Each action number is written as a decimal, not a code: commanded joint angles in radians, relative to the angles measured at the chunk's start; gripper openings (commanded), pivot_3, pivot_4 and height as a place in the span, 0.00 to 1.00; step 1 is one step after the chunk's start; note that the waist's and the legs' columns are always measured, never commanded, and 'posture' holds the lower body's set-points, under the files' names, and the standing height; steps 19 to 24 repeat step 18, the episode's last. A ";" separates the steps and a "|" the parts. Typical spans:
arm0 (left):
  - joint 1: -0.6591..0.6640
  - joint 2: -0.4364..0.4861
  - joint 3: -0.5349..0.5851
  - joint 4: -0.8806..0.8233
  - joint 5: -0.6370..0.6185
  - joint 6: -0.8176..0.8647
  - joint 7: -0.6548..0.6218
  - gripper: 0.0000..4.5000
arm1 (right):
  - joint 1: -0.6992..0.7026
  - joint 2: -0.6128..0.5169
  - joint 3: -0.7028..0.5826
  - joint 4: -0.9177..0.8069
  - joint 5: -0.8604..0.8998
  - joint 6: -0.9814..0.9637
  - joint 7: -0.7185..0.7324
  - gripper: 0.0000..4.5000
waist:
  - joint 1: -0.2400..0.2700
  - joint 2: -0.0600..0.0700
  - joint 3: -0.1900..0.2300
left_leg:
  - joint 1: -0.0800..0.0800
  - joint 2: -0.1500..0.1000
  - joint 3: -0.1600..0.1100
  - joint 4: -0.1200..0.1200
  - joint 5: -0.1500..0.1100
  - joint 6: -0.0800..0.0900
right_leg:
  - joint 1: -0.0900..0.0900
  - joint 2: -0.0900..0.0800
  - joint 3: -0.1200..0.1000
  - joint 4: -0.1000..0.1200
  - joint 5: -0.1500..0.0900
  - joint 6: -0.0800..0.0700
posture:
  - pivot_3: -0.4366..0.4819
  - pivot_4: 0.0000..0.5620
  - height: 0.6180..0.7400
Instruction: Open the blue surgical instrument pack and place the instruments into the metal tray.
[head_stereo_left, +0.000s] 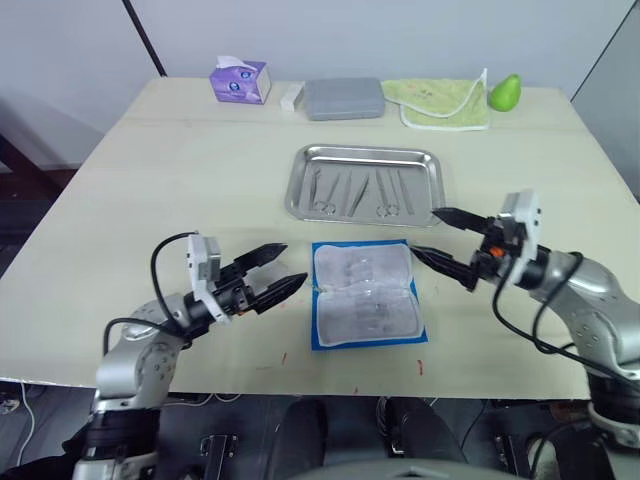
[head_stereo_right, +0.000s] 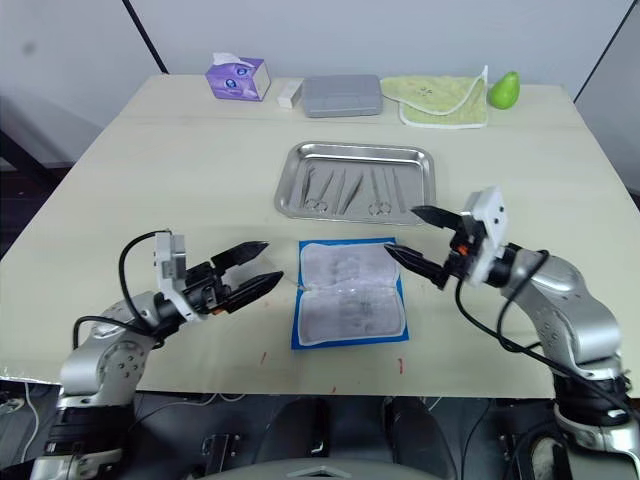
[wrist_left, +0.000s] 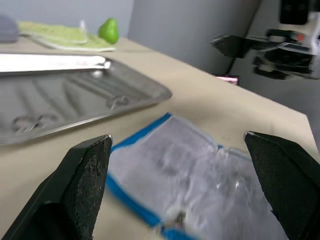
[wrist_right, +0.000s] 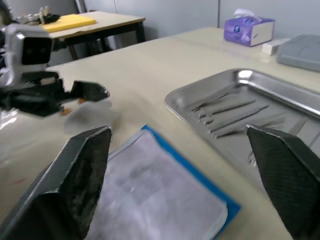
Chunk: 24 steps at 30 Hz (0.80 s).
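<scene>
Left gripper (head_stereo_left: 277, 270): we log it wide open, empty, just left of the pack (head_stereo_left: 366, 294). Right gripper (head_stereo_left: 437, 234): wide open, empty, at the pack's right far corner. Pack: unfolded flat, whitish lining up, between both grippers. Instruments (head_stereo_left: 362, 192): we count several inside the tray (head_stereo_left: 300, 190), just beyond the pack.

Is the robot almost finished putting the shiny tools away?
Nearly, it seems. The blue surgical instrument pack lies spread open on the table, its whitish lining looking empty. Several instruments already lie in the metal tray. Nothing is in hand: the left gripper and right gripper hover open on either side of the pack. Little looks left.
</scene>
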 joint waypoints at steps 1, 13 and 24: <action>0.069 0.042 0.081 -0.036 -0.031 0.008 -0.011 1.00 | 0.124 -0.077 -0.124 -0.056 0.041 -0.060 0.094 0.97 | 0.002 -0.001 0.000 | 0.000 0.000 0.000 0.000 0.000 0.000 | 0.000 0.000 0.000 -0.001 0.000 0.000 | 0.48 0.27 1.00; 0.279 0.123 0.243 -0.022 -0.016 0.046 0.033 1.00 | 0.562 -0.140 -0.446 0.013 0.041 -0.238 0.257 0.97 | 0.001 -0.004 0.003 | 0.002 0.000 0.000 0.001 0.000 0.000 | 0.003 -0.001 0.000 -0.003 -0.004 0.001 | 0.48 0.27 1.00; 0.289 0.118 0.241 -0.024 -0.009 0.052 0.058 1.00 | 0.570 -0.132 -0.429 0.006 0.040 -0.261 0.242 0.97 | 0.000 -0.004 0.003 | 0.003 0.001 0.000 0.001 0.000 0.000 | 0.003 -0.001 0.001 -0.003 -0.004 0.001 | 0.48 0.27 1.00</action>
